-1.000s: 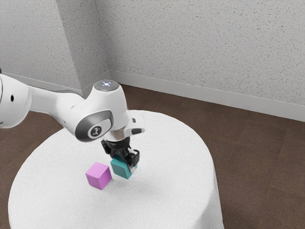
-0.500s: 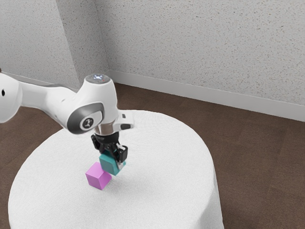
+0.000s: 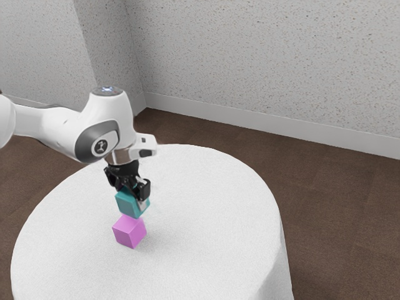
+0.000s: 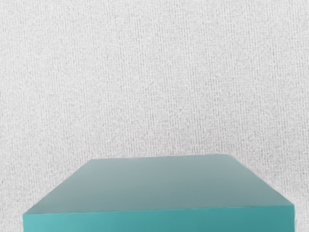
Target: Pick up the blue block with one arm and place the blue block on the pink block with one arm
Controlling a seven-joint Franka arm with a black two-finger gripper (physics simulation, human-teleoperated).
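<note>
Blue block [image 3: 128,203], teal in shade, pinched from two sides by the black jaws and held directly over pink block [image 3: 129,231], on the near part of the counter toward the exterior view's left. Gap or contact between the two blocks: cannot tell. Pink block flat on the cloth, one corner turned toward the camera.

Round counter [image 3: 219,212] draped in a white textured cloth. Dark brown wood floor [image 3: 337,187] all round it. Speckled grey walls [image 3: 281,56] with a pale baseboard [image 3: 281,125] beyond, a wall corner jutting out at the far left of the exterior view.

White arm [image 3: 62,125] cut off at the exterior view's left edge; near rim of the counter cut off at the lower edge. Upper part of blue block masked by the jaws. Seen from the wrist, top face of blue block [image 4: 159,193] large and soft just under the hand, white cloth [image 4: 154,72] past it.

Wide stretch of open cloth toward the exterior view's right and far side. Counter's rim well apart from both blocks on every visible side.
</note>
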